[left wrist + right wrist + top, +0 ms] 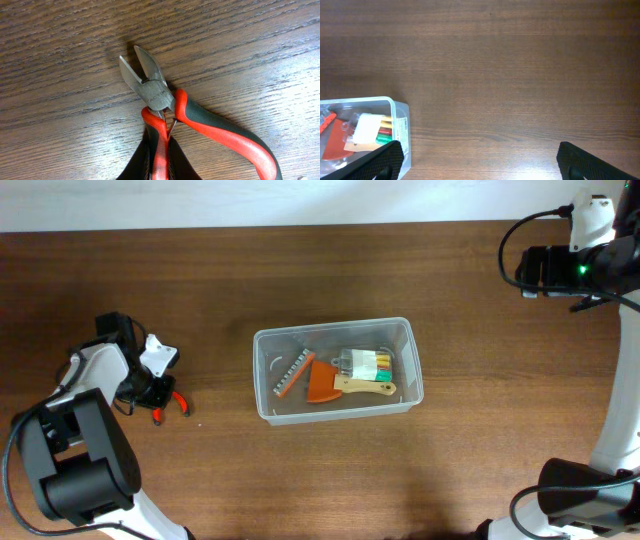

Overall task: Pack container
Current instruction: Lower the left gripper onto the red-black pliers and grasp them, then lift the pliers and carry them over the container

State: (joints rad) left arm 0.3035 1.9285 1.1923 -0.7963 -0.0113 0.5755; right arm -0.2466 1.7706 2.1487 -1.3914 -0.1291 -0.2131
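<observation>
With the left hand clamped on only one handle of the side cutters, lift slowly, since they'll likely swing at the pivot. Container sits mid-worktop, well apart from the cutters and already part-filled, so release low inside it. Right hand has its fingers apart, holding nothing.

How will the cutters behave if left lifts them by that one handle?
Cutters likely tip nose-down: steel head, grip just behind the pivot. The free handle may swing, since the blades sit sprung open. Rubbery sleeves probably resist slipping.
</observation>
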